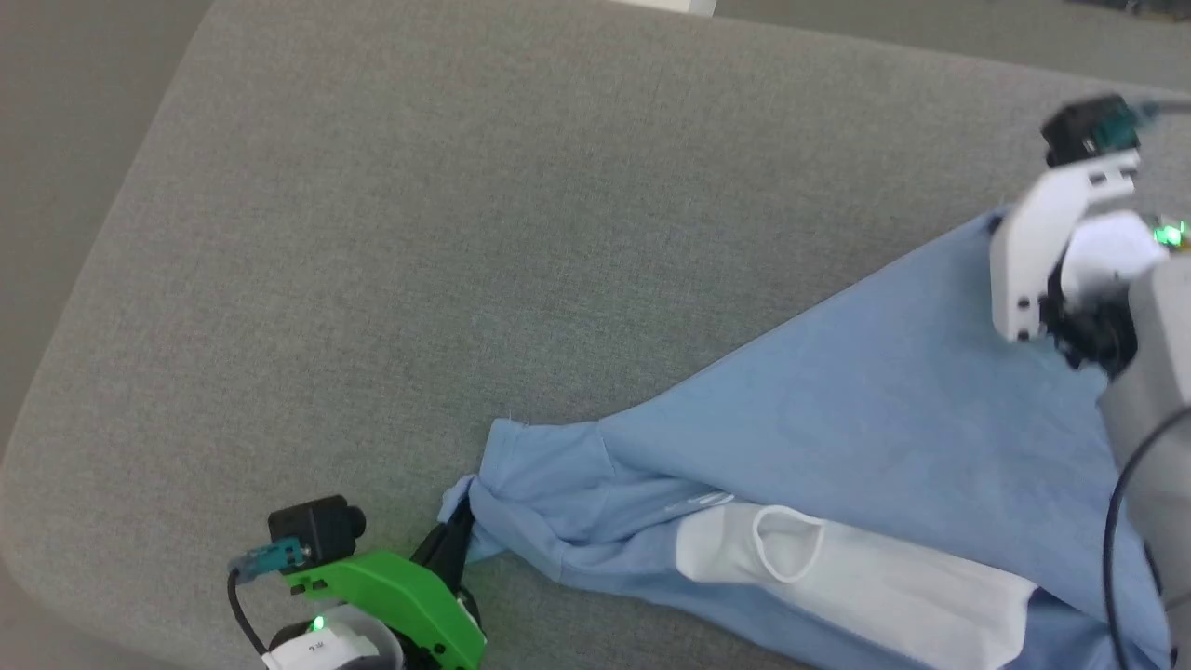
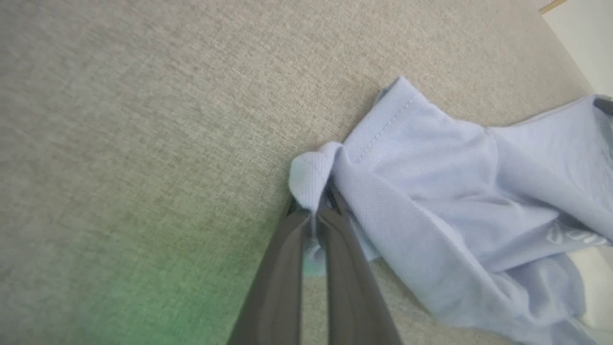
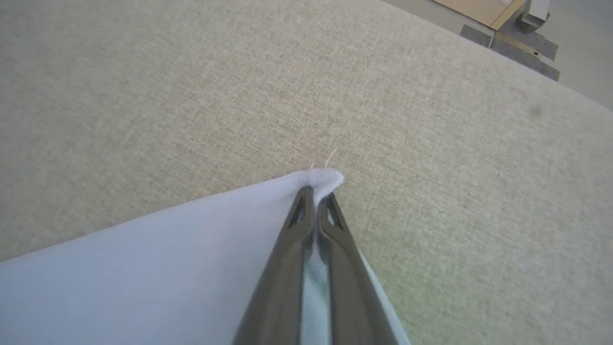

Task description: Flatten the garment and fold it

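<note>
1. While its jaws are pressing together, the left gripper (image 2: pixel 313 208) is pinching a bunched sleeve end of the sky-blue shirt (image 1: pixel 884 409).
2. The right gripper (image 3: pixel 315 194), likewise closed, is clamping a far corner of the shirt.
3. The shirt is lying between them on the grey fabric surface (image 1: pixel 419 233), its white panel (image 1: pixel 884 577) facing up.

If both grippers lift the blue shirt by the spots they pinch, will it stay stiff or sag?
The garment will probably sag: it lies in soft folds and bunches at the left gripper. It looks thin, so likely light. The right gripper pinches only a small corner tip, which might slip.
</note>
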Robot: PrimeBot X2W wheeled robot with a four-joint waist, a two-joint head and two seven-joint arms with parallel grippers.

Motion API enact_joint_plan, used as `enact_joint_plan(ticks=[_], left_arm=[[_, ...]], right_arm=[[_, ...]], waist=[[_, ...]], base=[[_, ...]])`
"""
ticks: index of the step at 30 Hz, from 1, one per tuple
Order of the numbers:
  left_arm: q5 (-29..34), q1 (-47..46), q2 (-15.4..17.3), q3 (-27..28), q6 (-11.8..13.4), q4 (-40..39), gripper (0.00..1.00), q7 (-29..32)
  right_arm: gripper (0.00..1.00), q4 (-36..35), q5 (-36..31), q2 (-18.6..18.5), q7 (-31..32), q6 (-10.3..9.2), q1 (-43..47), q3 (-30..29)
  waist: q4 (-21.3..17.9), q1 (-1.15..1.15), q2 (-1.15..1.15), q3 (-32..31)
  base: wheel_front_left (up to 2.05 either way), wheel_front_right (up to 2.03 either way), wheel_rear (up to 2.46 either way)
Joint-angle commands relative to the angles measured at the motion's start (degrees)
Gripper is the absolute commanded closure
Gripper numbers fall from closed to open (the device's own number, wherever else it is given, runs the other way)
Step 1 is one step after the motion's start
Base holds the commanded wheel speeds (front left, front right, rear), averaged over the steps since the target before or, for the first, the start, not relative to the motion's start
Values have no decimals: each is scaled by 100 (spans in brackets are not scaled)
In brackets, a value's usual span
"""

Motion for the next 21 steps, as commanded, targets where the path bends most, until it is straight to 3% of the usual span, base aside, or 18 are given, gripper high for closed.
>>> enact_joint_plan(ticks=[1,6,10,21], left_arm=[[2,93,74,32,84,121,100,19],[16,288,232,144,191,21,100,59],[37,431,351,234,294,-148,100,99],[170,634,543,371,495,-514,100,49]], right_arm=[[100,-113,38,75,-357,-10,309,-177],[100,-709,154,576,-1675,-10,1205,-923],[100,-1338,150,871,-2298,-10,1963,-1130],[100,-3087,73,1290,-2957,-10,3913,-1693]], waist=[[-103,0,0,-253],[-360,0,0,-676],[-616,0,0,-925],[-1222,0,0,-1356]], base=[[0,0,0],[0,0,0],[0,0,0],[0,0,0]])
